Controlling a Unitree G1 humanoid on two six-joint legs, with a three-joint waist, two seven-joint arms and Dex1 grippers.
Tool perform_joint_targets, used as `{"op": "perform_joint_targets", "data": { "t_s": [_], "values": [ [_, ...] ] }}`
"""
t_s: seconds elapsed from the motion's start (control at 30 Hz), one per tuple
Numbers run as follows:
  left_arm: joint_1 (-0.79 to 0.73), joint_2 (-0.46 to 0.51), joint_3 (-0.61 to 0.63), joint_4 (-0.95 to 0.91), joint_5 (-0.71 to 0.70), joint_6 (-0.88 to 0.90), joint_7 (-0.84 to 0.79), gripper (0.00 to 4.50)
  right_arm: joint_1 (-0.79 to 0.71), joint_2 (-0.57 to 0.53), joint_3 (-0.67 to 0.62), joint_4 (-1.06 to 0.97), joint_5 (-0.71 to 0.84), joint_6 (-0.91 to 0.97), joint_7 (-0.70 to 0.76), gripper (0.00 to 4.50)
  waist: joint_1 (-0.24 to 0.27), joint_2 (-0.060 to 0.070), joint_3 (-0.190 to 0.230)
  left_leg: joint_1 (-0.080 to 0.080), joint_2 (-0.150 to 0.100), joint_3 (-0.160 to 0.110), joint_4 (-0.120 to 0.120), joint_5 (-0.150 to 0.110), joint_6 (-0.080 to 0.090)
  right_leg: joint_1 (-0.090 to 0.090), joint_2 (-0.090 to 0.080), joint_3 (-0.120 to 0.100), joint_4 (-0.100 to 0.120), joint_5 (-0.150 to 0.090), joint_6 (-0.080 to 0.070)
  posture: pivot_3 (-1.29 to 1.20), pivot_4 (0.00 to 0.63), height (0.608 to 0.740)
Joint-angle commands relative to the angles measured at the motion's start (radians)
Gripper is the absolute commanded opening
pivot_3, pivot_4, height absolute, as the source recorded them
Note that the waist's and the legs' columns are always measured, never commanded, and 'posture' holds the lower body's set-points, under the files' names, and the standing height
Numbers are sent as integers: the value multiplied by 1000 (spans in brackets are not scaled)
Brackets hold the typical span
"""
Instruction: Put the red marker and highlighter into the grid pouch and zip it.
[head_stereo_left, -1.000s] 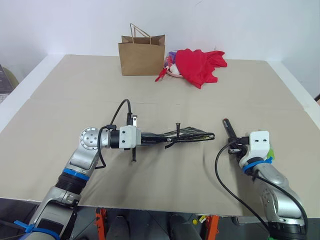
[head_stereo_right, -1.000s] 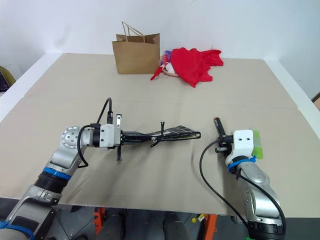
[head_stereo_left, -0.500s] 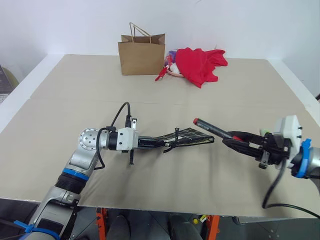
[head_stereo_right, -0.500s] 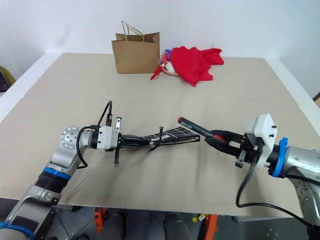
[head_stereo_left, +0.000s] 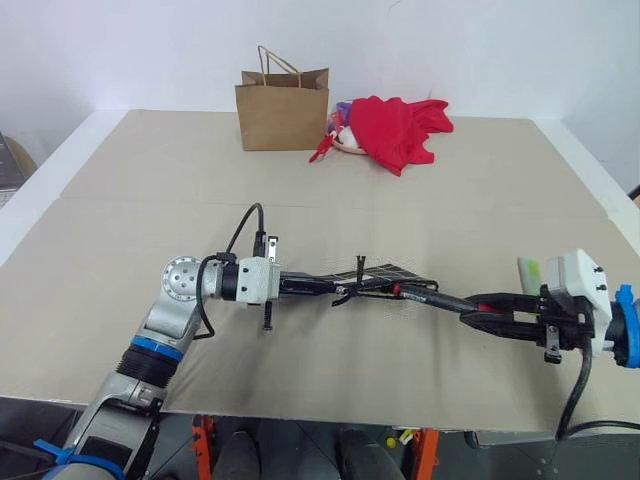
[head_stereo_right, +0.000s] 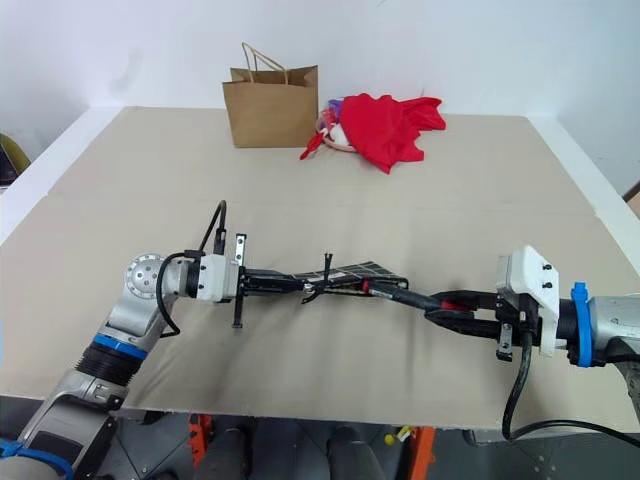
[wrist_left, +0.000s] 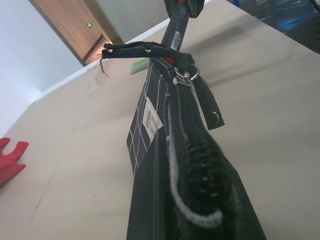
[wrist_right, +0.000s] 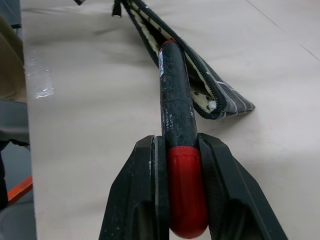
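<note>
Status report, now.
Left pincer shut on grid pouch, held open. Right pincer shut on red marker, tip entering pouch. Highlighter waiting on table. Nothing obstructing.

Black grid pouch with white lines, held edge-up above the table, zipper open. Red marker, black barrel, red cap rearward, tip entering the pouch mouth. Lime-green highlighter lying on the table.

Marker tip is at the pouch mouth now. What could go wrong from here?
The red marker has only its tip inside the grid pouch, so an early release could drop it on the table. The left gripper holds the pouch by one end; pushing may fold it.
</note>
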Motion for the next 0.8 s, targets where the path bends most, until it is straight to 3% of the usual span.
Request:
{"op": "perform_joint_targets", "data": {
  "t_s": [0.03, 0.53, 0.8],
  "values": [
    [0, -4, 8, -33, 11, -50, 18, 0, -26, -12, 21, -5, -11, -7, 5, 545, 0, 0, 0, 0, 0, 0, 0, 0, 0, 0, 0, 0, 0, 0, 0, 0, 150, 740],
    [-6, -52, -27, -18, 47, -106, 43, 0, -300, 53, 299, -61, -22, 73, -81, 545, 0, 0, 0, 1, 0, 0, 1, 0, 0, 1, 0, 0, 0, 0, 0, 0, 150, 740],
    [-5, -63, -32, -17, 50, -94, 61, 0, -389, 105, 363, -108, -14, 135, -129, 545, 0, 0, 0, 1, 0, 0, 0, 0, 0, 1, 0, 0, 0, 0, 0, 0, 150, 740]
  ]
}}
